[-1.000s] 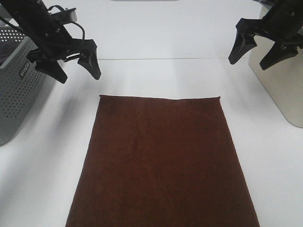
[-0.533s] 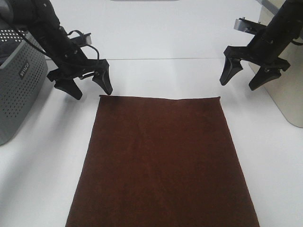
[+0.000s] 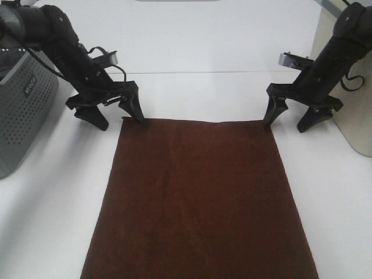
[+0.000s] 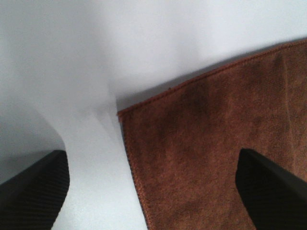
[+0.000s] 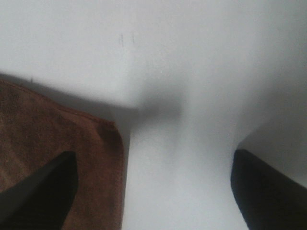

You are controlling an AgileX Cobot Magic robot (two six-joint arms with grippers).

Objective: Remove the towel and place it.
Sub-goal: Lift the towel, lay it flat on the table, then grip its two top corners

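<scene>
Well, I found the towel [image 3: 200,197] lying flat and spread out on the white table [image 3: 52,203], its near end running out of the high view. The left gripper [image 3: 121,121] stood at the towel's far left corner with its jaws wide apart, 1 finger over the cloth and 1 over bare table. The right gripper [image 3: 285,125] straddled the far right corner likewise, spread wide and holding nothing. A grey perforated basket [image 3: 23,116] sat left of the towel.

grey perforated basket [image 3: 20,122], left edge | beige box [image 3: 356,136], right edge | white table [image 3: 192,93]
</scene>
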